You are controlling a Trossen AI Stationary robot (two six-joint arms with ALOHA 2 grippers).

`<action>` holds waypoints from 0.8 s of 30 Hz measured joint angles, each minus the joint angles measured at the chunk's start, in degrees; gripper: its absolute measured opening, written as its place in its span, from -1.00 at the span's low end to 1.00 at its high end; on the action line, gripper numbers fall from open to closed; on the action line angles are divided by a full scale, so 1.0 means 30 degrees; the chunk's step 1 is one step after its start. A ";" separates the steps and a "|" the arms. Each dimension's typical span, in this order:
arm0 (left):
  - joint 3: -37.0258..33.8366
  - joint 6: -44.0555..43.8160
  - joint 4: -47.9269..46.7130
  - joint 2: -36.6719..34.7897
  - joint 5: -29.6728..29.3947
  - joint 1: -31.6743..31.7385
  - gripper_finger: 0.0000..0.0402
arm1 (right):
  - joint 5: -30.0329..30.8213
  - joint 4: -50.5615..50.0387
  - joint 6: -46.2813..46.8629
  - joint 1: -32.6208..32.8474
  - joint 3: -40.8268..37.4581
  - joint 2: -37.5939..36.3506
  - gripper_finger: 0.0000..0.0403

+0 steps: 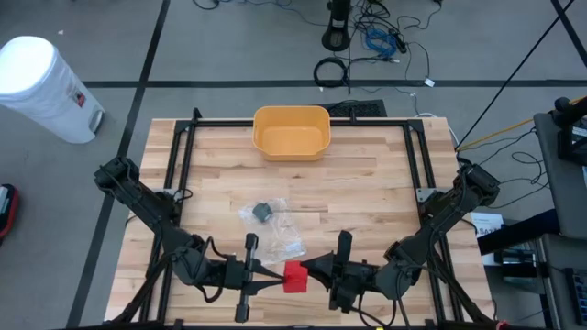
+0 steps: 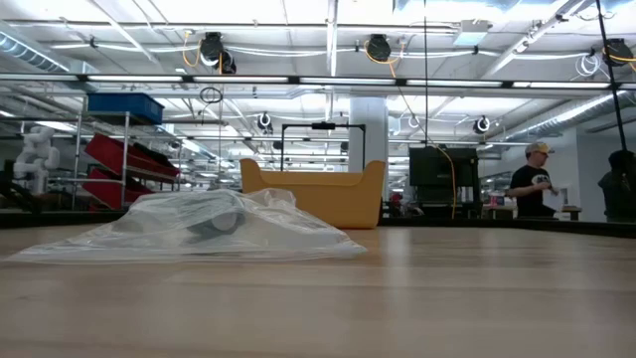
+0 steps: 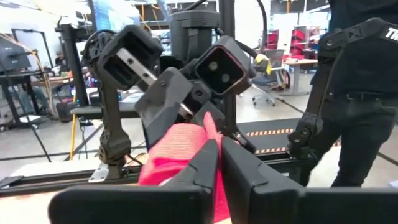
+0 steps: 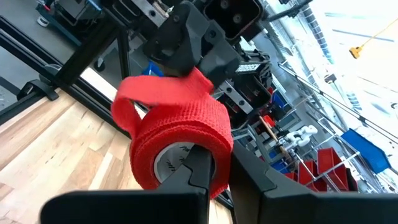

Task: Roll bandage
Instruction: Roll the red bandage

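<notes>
A red bandage roll [image 1: 293, 276] with a white core [image 4: 169, 157] hangs above the table's near edge between my two grippers. My right gripper [image 1: 309, 269] comes at it from the right and is shut on the roll. My left gripper [image 1: 279, 273] comes from the left and is shut on the bandage's loose tail [image 4: 186, 84], which rises off the roll in a short arch. In the left wrist view the roll [image 3: 174, 158] shows just beyond my left fingers. The low view shows neither gripper. My left gripper pinches the bandage's loose tail [image 3: 215, 186] between its two shut fingers, coming about level from the table's left. The red strip runs from the fingers to the roll close by, clear of the table. One layer or several, I cannot tell. My right gripper holds the roll by its wall [image 4: 219, 163], with one finger [image 4: 198, 163] at the core's hollow and the other outside. The fingers come about level from the table's right. The roll is lifted clear of the wood, its open end toward the wrist camera.
A clear plastic bag [image 1: 271, 223] with a small grey thing inside lies mid-table, just beyond the grippers. A yellow bin [image 1: 292, 131] stands at the far edge. Black frame rails [image 1: 174, 174] run along both sides. People stand in the room behind [image 2: 532, 179].
</notes>
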 joint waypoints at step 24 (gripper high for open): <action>0.0000 0.3995 0.2323 -0.0015 -0.0021 0.0115 -1.00 | -0.0071 0.0001 0.0022 -0.0001 -0.0007 0.0000 -0.86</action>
